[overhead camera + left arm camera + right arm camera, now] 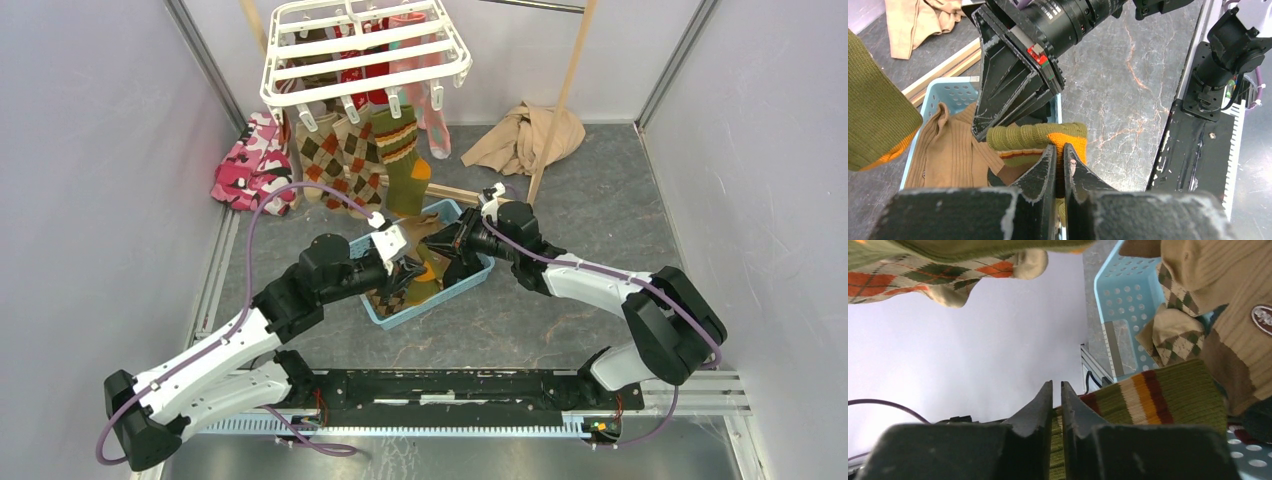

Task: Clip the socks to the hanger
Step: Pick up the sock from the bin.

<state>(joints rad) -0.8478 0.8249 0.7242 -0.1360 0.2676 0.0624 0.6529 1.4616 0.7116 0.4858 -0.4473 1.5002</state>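
Observation:
The white hanger hangs at the back with argyle socks, an olive green sock and a pink sock clipped under it. Over the blue basket both grippers hold a second olive green sock. My left gripper is shut on its orange end. My right gripper is shut on its ribbed cuff, next to the cream, orange and red stripes. In the basket lie a taupe ribbed sock and an argyle sock.
A pink camouflage garment lies at the left wall. A beige cloth lies at the back right beside a leaning wooden pole. Wooden rack bars lie on the floor behind the basket. Grey walls close in both sides.

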